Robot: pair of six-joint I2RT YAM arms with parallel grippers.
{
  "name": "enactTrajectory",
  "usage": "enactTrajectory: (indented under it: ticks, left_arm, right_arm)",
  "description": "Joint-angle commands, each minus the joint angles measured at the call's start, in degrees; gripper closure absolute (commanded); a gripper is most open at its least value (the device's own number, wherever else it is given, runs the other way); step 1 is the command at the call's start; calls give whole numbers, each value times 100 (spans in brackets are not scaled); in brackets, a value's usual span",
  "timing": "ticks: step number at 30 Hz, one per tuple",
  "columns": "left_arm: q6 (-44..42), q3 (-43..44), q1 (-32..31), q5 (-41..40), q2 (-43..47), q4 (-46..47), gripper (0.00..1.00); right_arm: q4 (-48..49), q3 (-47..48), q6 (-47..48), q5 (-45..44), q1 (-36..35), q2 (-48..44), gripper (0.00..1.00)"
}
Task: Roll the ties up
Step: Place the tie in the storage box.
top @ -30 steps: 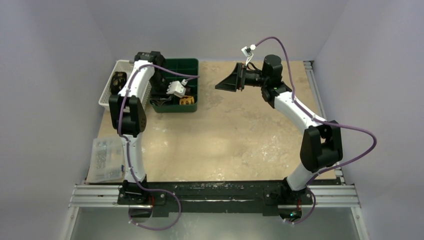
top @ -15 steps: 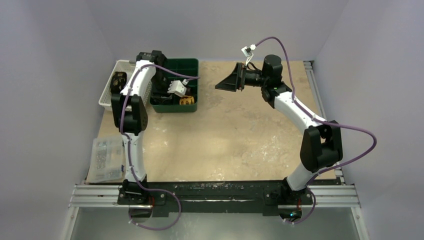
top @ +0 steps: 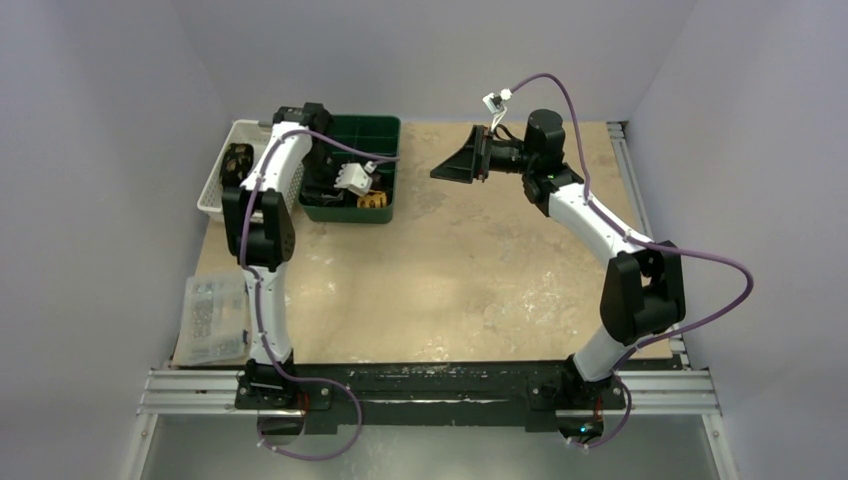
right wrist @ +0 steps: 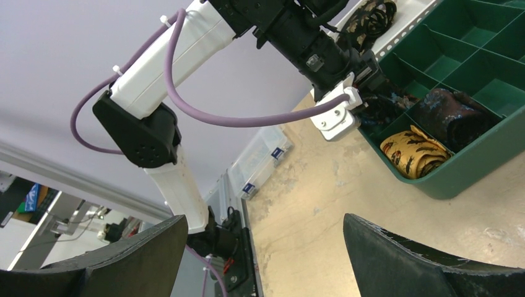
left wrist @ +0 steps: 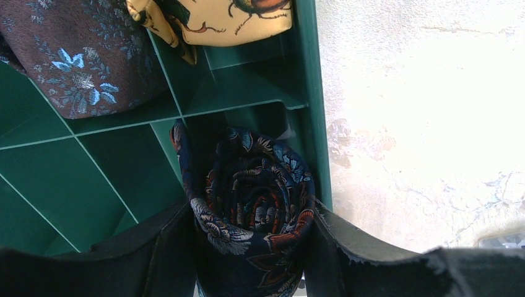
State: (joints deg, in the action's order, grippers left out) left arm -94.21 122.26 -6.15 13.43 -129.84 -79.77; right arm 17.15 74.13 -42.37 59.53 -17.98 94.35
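Two arms work well apart in the top view: the left gripper (top: 328,190) dips into the tray (top: 388,128), and the right gripper (top: 452,166) hangs over bare table (top: 450,290).

Left wrist: the jaws clamp the rolled navy tie (left wrist: 254,198) at an edge cell, close against the outer wall. Stowing it seems to be the step in hand; next, release and lift straight up.

Right wrist: the jaws are spread wide and empty, with ample room.

Left arm (top: 262,250), right arm (top: 600,230): white link shells, black rounded joint housings. Black elbow housing (right wrist: 139,136) dotted with small holes. Purple cable (right wrist: 247,121) runs along each arm in loose loops, fastened by white clips (right wrist: 166,20). White camera block (right wrist: 337,117) on left wrist. Right gripper's fingers (right wrist: 427,263) matte black, broad, wedge-shaped, edges slightly rough. Black base blocks (top: 270,385).
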Motion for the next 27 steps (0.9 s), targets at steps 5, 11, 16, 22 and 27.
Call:
enactTrajectory:
  ticks: [5,11,16,22,27]
  left_arm:
    - [33,-369,34,41,471,222,100]
    - [249,-260,99,-10,639,702,100]
    - [282,288,123,31,455,694,100]
    - [138,487,114,163,499,606,100]
    - [1071,568,114,441,598,566,100]
  right_arm:
    - [165,162,18,-24,16,-68,1]
    - [191,209,9,-27,9,-35,1]
    - [182,163,9,-31,15,-67,1]
    - [136,141,38,-31,14,-112,1]
    - [85,161,103,-122,13,-73,1]
